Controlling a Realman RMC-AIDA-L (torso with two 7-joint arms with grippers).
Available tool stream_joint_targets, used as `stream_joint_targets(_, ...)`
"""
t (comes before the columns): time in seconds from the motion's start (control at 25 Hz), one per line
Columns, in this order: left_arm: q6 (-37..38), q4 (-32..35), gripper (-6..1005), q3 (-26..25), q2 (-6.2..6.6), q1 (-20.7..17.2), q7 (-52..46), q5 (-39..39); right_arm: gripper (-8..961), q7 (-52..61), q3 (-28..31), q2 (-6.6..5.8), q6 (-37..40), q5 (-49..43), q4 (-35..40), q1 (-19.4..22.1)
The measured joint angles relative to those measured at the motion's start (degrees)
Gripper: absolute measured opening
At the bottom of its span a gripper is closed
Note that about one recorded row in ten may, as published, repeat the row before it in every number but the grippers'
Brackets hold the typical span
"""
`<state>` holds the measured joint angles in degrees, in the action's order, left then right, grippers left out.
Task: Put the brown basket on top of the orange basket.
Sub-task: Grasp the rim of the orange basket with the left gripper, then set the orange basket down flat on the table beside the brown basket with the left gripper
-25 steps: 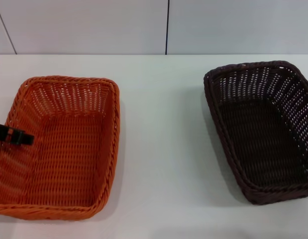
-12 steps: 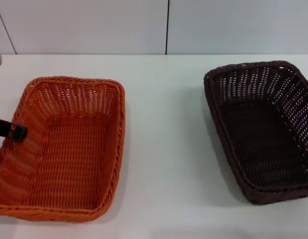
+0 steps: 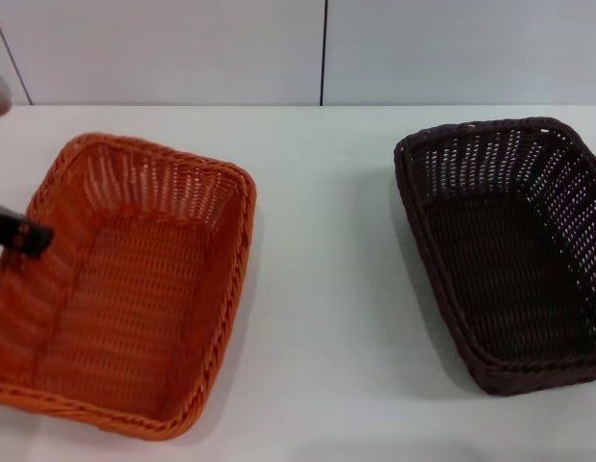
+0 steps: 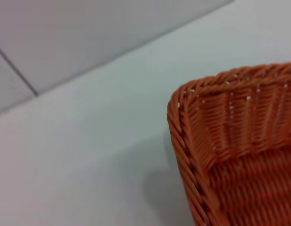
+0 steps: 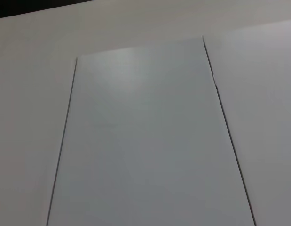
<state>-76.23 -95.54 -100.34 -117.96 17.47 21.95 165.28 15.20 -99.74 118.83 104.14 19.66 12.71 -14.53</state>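
Head and wrist views, task barely begun. I see the brown basket point(image 3: 509, 252) resting untouched on the white surface point(image 3: 322, 289) at my right, well apart from the orange basket point(image 3: 124, 289), which sits at my left, skewed; stacking remains entirely undone. My left end effector point(image 3: 23, 236) reaches to the orange basket's left rim; it grips the rim. My right end effector is out of view. No brands, labels or writing are legible.
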Motion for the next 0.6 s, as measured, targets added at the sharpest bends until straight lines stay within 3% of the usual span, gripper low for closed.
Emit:
stream_joint_targets(0.2,-3.28,-7.64,232,0.67,-0.02,0.19,4.92,-1.56,823,0.0,0.08,-0.02,0.77,0.26,0.15,0.63)
stream_joint_targets(0.6,-6.72,-14.66,196,1.21,-0.02,0.78,11.16,-10.33,823,0.0,0.15,-0.01,2.35,0.3,0.21,1.59)
